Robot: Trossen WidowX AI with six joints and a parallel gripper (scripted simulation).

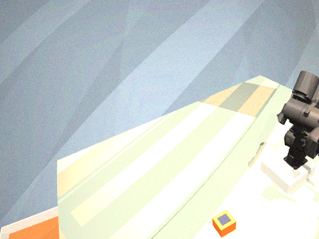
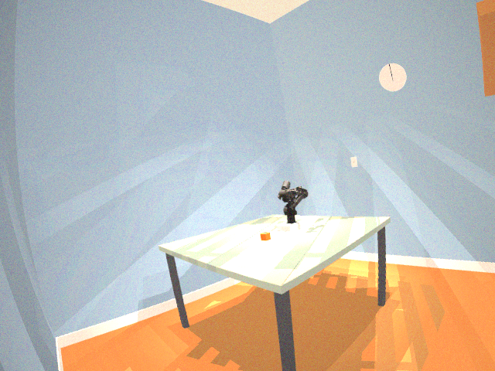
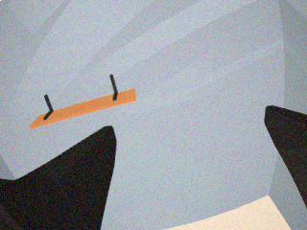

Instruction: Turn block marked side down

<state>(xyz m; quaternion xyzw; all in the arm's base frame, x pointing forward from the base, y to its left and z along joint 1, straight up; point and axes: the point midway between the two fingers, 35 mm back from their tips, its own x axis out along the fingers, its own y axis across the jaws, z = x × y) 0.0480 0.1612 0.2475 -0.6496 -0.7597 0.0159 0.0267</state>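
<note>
An orange block [image 1: 227,229] [image 2: 265,236] rests flat on the table [image 1: 147,172] [image 2: 281,287]. Its top face is yellow with a blue-purple square mark [image 1: 224,219], so the marked side faces up. My gripper [image 3: 193,124] is open in the wrist view, its two black fingers wide apart with only wall between them. The block is not in the wrist view. The folded arm [image 1: 303,114] [image 2: 291,203] stands well away from the block, and nothing touches the block. The fingers are hard to make out in the top and exterior views.
The arm's base stands on a white plinth [image 1: 289,182] on the table, to the block's upper right in the top view. The wrist view shows an orange wall shelf [image 3: 86,109] with dark brackets. A round clock [image 2: 392,77] hangs on the wall.
</note>
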